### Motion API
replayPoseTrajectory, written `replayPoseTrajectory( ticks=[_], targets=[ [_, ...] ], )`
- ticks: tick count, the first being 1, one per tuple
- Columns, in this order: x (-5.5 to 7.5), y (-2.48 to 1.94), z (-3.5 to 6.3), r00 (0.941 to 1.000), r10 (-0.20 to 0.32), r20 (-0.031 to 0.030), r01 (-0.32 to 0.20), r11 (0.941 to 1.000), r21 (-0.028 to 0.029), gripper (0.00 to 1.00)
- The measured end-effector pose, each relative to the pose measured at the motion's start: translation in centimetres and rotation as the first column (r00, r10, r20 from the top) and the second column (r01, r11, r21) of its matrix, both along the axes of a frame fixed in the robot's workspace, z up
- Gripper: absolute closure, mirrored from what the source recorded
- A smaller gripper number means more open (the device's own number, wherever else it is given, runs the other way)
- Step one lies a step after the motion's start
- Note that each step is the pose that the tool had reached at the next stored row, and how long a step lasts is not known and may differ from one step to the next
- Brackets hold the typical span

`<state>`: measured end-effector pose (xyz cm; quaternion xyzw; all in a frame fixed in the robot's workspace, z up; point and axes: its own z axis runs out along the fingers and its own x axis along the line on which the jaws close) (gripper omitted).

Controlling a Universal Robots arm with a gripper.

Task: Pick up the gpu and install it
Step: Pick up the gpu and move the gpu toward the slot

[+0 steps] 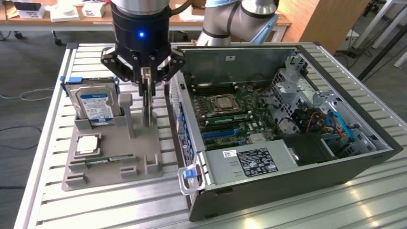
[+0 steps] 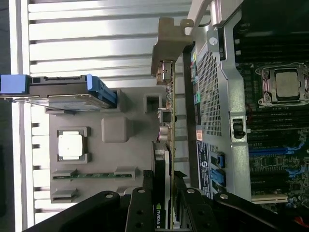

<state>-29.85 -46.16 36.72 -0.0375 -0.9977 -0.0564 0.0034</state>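
gripper [image 1: 147, 78]: half-closed, clamping the gpu's [image 1: 149, 106] 2 faces.
gpu: upright in gripper, clear of gray holder [image 1: 108, 168], beside computer case [image 1: 286, 183].
risk: a tilted lift may knock the case.

- Silver hard drive with blue-white label [image 1: 95, 102] stands upright in a grey plastic holder tray [image 1: 105, 175].
- Square silver processor chip [image 1: 87, 144] and narrow green memory stick [image 1: 105, 161] lie in its recesses.
- Slatted metal table [image 1: 54, 143] beneath.

Claw [image 1: 148, 80] straight down from the wrist, fingers [image 1: 129, 70] tight on the gpu [image 1: 150, 107].
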Motion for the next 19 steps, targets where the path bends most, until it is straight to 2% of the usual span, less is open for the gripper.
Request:
replayPoseTrajectory(
  ticks=[19],
  targets=[
    [0.9,0.00,2.62,1.0000,0.000,0.0001,0.000,0.9997,0.0228,0.73]
  ],
)
